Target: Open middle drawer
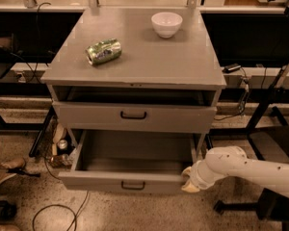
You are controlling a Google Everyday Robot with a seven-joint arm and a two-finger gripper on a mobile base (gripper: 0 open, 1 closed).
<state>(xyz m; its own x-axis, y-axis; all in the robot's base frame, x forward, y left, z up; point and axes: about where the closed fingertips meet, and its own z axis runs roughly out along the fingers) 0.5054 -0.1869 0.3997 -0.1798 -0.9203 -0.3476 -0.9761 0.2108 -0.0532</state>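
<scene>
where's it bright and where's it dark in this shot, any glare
Camera view: overhead light brightens the cabinet top and leaves a soft sheen on the white bowl and the crushed can; the gap above the top drawer is in deep shadow; the pulled-out middle drawer is dim inside; the gripper at its right front corner shows pale, no harsh glare.

You get no readable text here. The can [104, 51] on the cabinet top has green print, but you can't make out any brand, letters or numbers on it. The gripper [189, 181] sits at the right front corner of the middle drawer [96, 181]; you can read no markings on either.
</scene>
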